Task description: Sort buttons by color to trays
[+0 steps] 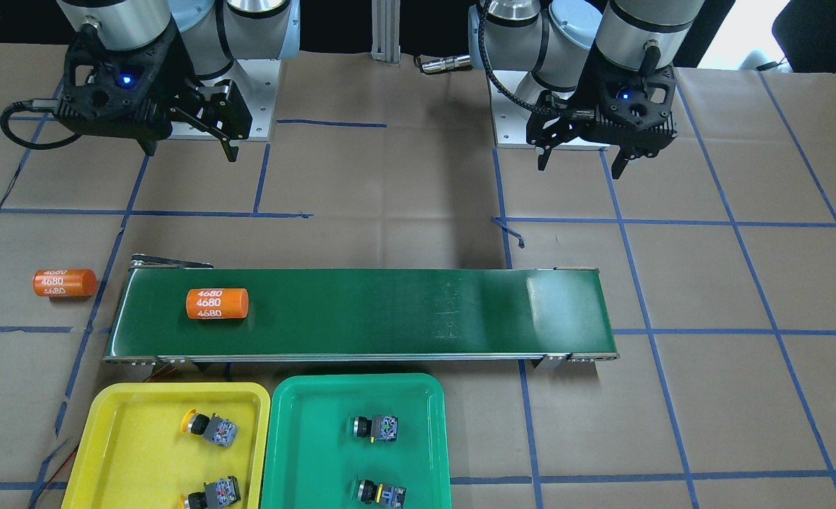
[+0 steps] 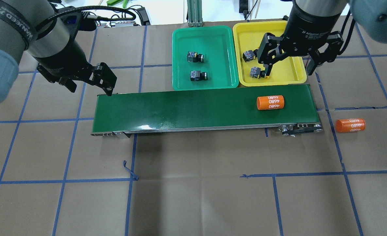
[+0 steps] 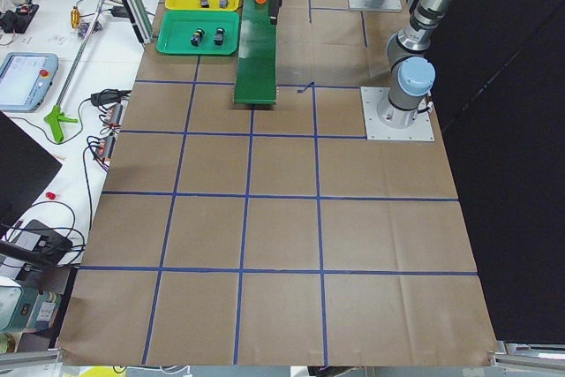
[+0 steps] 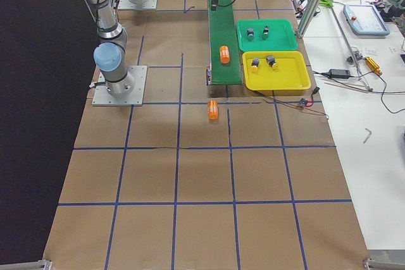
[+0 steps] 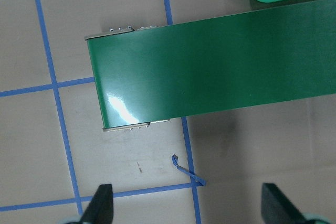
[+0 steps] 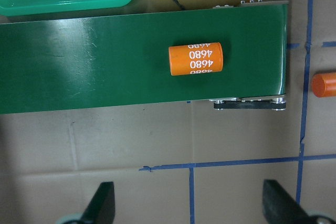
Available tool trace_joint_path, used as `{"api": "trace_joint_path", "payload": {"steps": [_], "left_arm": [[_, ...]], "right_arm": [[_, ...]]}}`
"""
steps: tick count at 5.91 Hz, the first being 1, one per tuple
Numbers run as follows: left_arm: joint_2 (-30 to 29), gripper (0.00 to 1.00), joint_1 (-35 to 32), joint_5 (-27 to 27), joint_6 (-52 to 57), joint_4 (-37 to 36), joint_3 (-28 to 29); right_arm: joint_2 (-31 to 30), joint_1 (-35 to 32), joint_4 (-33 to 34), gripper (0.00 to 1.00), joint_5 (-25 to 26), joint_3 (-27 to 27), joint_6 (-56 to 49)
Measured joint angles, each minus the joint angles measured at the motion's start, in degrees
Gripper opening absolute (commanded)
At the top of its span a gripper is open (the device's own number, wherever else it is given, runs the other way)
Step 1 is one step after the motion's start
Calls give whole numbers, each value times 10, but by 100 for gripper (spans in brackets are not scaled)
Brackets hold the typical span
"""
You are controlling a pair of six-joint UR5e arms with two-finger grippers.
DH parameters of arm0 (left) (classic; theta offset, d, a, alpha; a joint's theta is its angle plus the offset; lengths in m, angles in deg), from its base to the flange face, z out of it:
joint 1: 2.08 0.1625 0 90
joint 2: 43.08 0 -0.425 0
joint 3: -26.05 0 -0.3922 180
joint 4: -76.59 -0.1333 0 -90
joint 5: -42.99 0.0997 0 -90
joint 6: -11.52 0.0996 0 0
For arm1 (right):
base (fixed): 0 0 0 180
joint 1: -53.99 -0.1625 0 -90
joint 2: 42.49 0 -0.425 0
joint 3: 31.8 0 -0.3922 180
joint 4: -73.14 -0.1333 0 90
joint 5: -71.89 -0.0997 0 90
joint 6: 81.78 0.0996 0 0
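**Item:** button sort, bench with two arms.

**Left gripper** (image 1: pixel 579 166): fingers spread wide, nothing held, raised near the robot-side edge.

**Right gripper** (image 1: pixel 192 152): likewise wide apart and empty, raised near the same edge.

**Yellow tray** (image 1: pixel 107 397): at the far edge opposite the robot, toward the robot's right end. Holding first button (image 1: pixel 209 428) and second button (image 1: pixel 213 493), apart from each other.

**Green tray** (image 1: pixel 319 396): just beside the yellow one along that edge. Holding third button (image 1: pixel 377 428) and fourth button (image 1: pixel 382 493).

**Conveyor belt** (image 1: pixel 390 311): mid-bench, no button on it. One orange cylinder (image 1: pixel 217 303) on the belt, another orange cylinder (image 1: pixel 64 283) on the paper off its end.

**Step in hand:** judged finished, or at its close, with all four buttons in trays.

**Next move:** probably only a check of cap colour against tray.

**View notes:**
- Wrist views: empty fingers confirmed, but only parts of the trays visible.
- Front-facing view: all four buttons visible, second button's cap too dark to judge.
- Overhead view: greenish caps in the green tray, right gripper partly covering the yellow tray.
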Motion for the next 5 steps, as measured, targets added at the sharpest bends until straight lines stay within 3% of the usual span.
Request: {"api": "trace_joint_path", "payload": {"steps": [5], "left_arm": [[1, 99, 0, 0, 0, 0, 2]], "right_arm": [[-4, 28, 11, 100, -2, 9, -23]]}}
